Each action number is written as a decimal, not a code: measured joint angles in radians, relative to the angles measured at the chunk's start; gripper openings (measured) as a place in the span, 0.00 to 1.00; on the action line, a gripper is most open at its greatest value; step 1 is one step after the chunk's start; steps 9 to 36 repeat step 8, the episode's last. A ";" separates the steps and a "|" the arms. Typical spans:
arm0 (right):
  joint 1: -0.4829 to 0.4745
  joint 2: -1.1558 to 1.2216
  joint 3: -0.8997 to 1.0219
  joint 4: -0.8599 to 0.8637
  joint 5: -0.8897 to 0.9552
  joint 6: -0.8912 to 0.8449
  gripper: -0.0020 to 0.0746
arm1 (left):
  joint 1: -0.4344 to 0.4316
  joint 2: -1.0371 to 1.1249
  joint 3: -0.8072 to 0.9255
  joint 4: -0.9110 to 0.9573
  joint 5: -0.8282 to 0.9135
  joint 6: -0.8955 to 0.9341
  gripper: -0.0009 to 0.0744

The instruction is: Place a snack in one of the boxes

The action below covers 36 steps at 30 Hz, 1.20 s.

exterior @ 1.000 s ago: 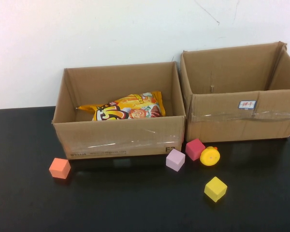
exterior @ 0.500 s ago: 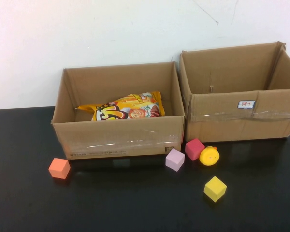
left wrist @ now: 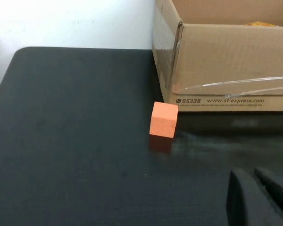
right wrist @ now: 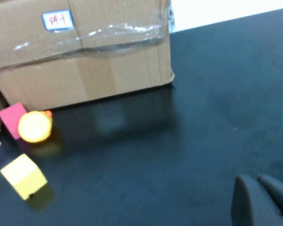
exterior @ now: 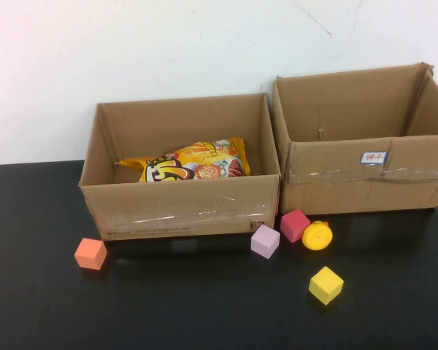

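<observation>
Two brown cardboard boxes stand side by side at the back of the black table. The left box (exterior: pixel 179 208) holds a yellow-orange snack bag (exterior: pixel 193 162) lying inside it. The right box (exterior: pixel 358 182) carries a small white label (exterior: pixel 373 157) and looks empty. Neither gripper shows in the high view. My left gripper (left wrist: pixel 249 172) is shut and empty, well above the table in front of the left box (left wrist: pixel 231 66). My right gripper (right wrist: pixel 251 178) is shut and empty, well above the table in front of the right box (right wrist: pixel 85 70).
An orange cube (exterior: pixel 90 254) lies before the left box's left corner. A lilac cube (exterior: pixel 265 240), a magenta cube (exterior: pixel 295 224) and a yellow round toy (exterior: pixel 317 235) lie between the boxes' fronts. A yellow cube (exterior: pixel 325 285) lies nearer me.
</observation>
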 joint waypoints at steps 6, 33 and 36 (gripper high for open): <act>0.000 0.000 0.000 -0.041 -0.007 -0.039 0.02 | 0.000 0.000 0.000 -0.002 0.000 -0.002 0.01; 0.006 0.000 0.000 -0.014 -0.009 -0.102 0.02 | 0.000 0.000 0.000 -0.002 0.000 -0.002 0.01; 0.006 0.000 0.000 -0.014 -0.009 -0.102 0.02 | 0.000 0.000 0.000 -0.002 0.000 -0.002 0.01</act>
